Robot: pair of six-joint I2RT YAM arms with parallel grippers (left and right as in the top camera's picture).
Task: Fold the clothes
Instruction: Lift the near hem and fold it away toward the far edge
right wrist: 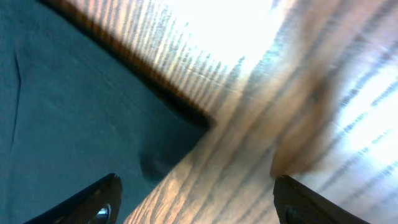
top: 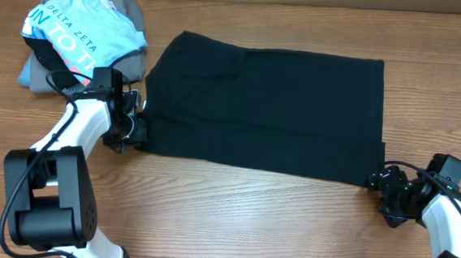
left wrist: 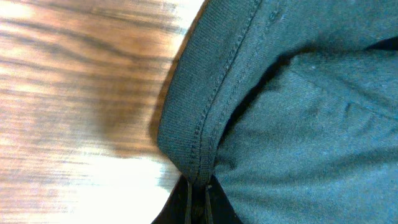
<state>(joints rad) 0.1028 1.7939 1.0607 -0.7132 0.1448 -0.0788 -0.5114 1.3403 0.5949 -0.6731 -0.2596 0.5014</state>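
Left gripper (left wrist: 198, 202) pinches black garment (top: 264, 107) hem; right gripper (right wrist: 196, 205) gapes at its corner; blue shirt (top: 79, 29) atop grey garment (top: 131, 10) nearby.

Wood-grain table (top: 232, 219): black garment (top: 273, 107) is spread flat at centre. Grey folded garment (top: 133, 12) is laid at far left, topped by light blue shirt (top: 79, 25).
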